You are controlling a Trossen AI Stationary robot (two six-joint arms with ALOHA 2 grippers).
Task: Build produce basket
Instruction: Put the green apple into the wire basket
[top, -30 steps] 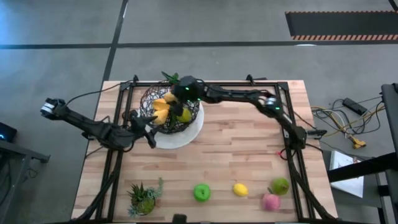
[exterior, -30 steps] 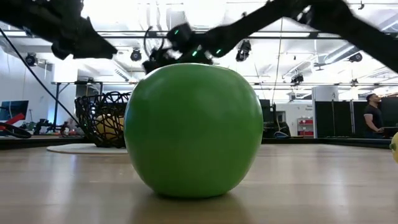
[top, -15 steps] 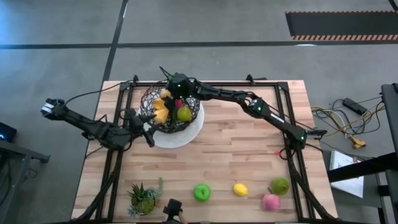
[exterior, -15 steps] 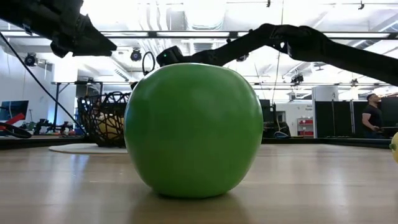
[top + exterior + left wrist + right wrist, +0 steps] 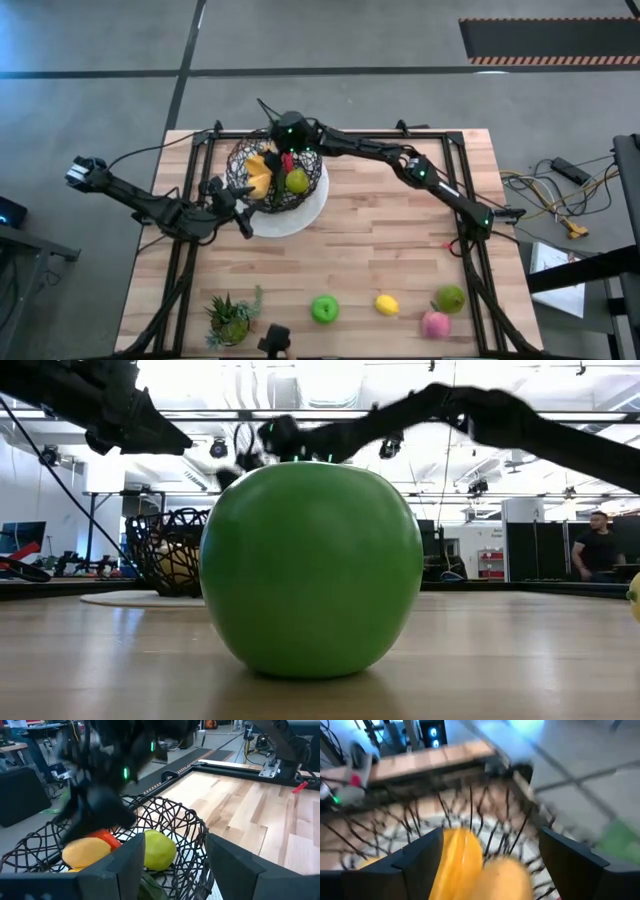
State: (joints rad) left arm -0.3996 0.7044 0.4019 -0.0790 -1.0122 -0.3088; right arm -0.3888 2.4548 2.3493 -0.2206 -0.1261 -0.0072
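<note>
The dark wire basket [image 5: 268,178] stands on a white plate [image 5: 305,212] at the table's far left. It holds yellow, orange, yellow-green and red produce [image 5: 290,165]. My right gripper [image 5: 283,128] is open and holds nothing. It hovers over the basket's far rim, and its wrist view looks down on the basket [image 5: 485,805] and the yellow pieces [image 5: 462,852]. My left gripper [image 5: 238,205] is part open above the basket's near-left rim. The basket's mesh wall [image 5: 192,827] shows between its fingers. The low view shows the basket [image 5: 165,550] far behind a green apple [image 5: 310,565]. My left gripper hangs part open above the basket's near-left wall [image 5: 200,865], coming level from the table's left. Its fingers are clear of the wire.
Along the near edge lie a green apple [image 5: 323,309], a yellow lemon [image 5: 386,304], a green pear [image 5: 450,297] and a pink fruit [image 5: 435,323]. A small potted plant [image 5: 232,315] stands near-left. Black frame rails [image 5: 460,180] run along both sides. Bare wood lies in the middle.
My right gripper has drawn back from above the basket's middle toward the table's far edge and a little leftward. A red piece now shows inside the basket where the gripper stood. My left arm has kept still.
</note>
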